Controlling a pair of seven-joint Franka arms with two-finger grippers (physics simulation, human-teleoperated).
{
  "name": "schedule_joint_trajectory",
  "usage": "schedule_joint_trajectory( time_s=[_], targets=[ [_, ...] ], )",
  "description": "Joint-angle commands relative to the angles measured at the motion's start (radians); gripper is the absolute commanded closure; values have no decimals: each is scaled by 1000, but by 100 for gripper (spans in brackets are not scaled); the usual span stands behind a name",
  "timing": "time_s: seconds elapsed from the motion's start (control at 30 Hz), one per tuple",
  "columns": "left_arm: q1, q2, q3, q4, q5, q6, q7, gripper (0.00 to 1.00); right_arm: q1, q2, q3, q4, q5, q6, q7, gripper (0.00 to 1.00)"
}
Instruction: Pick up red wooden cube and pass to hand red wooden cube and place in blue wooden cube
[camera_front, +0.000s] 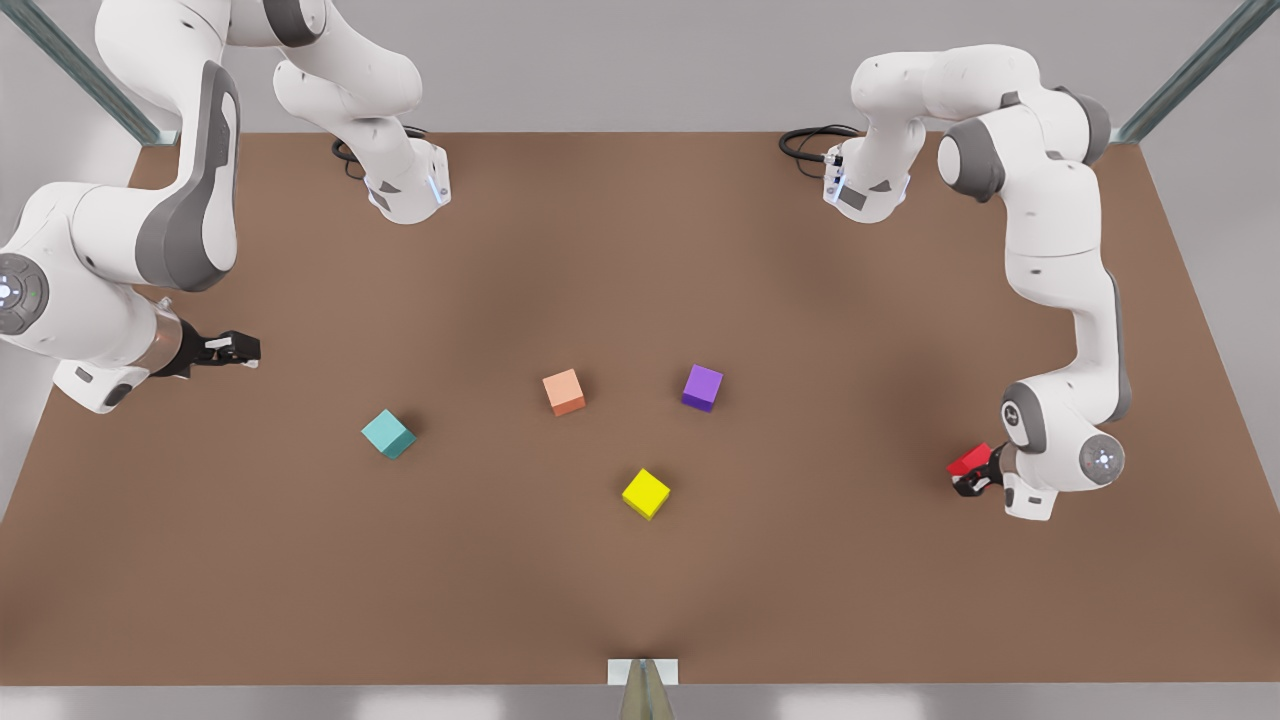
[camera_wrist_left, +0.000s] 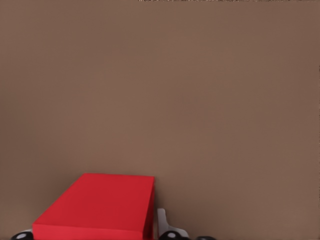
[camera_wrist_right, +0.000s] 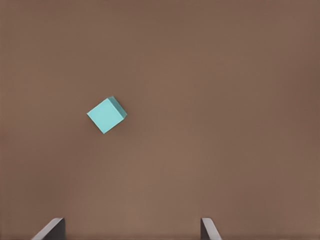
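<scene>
Red wooden cube (camera_front: 969, 461) clamped in the left gripper (camera_front: 975, 474) at the front view's right, lifted off the brown bench (camera_front: 640, 600); seen close from the left wrist, with the red face (camera_wrist_left: 97, 210) right against a pale fingertip (camera_wrist_left: 164, 223). Well away across the bench, at the front view's left, the right gripper (camera_front: 243, 349), spread wide and holding nothing, its two dark fingertips (camera_wrist_right: 50, 231) framing bare bench from the right wrist. Nearer that empty gripper than the loaded one, the blue wooden cube (camera_front: 388, 434), teal, resting alone and turned at an angle (camera_wrist_right: 106, 115). Between the two grippers, a salmon cube (camera_front: 564, 391), a purple cube (camera_front: 702, 387) and a yellow cube (camera_front: 646, 493), none touching. Handover apparently not yet begun. Risks, as a judgement: cube looking held near one edge, so possibly slipping or twisting when the second gripper closes; dropped if released too soon; a low crossing could knock the middle cubes; the angled teal cube could make a stacked red one sit crooked and slide off.
</scene>
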Motion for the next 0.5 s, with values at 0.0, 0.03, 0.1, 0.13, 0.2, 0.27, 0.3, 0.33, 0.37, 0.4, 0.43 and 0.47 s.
schedule_joint_trajectory(
  time_s=[0.0,0.03,0.1,0.13,0.2,0.27,0.3,0.33,0.37,0.4,0.43,0.47],
  targets=[
    [0,-2,0,1,-25,11,-29,58,0,-2,0,-1,1,-4,-6,0],
    [0,-6,0,1,-25,11,-29,61,0,-2,0,-1,1,-4,-6,0],
    [0,-42,-29,4,-40,11,-32,64,0,0,0,-1,2,-5,-6,0],
    [1,-69,-49,7,-41,11,-27,64,0,0,0,-1,4,-5,-6,0],
    [7,-68,-124,116,-38,-151,-24,64,0,3,0,-1,2,-5,-6,0],
    [11,-74,-267,259,-98,-436,-35,64,2,30,11,10,80,1,-72,0],
    [11,-68,-359,323,-207,-588,-99,64,0,75,11,28,161,6,-193,0],
    [6,-65,-472,323,-367,-595,-138,63,-1,135,9,50,280,3,-238,0],
    [6,-52,-561,326,-388,-592,-123,63,9,165,15,54,358,-1,-241,0],
    [6,-40,-609,328,-445,-587,-55,63,25,197,49,62,445,4,-241,0],
    [4,-5,-612,328,-540,-590,122,60,28,263,109,140,495,7,-259,0],
    [0,12,-614,328,-595,-589,189,61,26,303,132,188,531,9,-319,0]
  ],
)
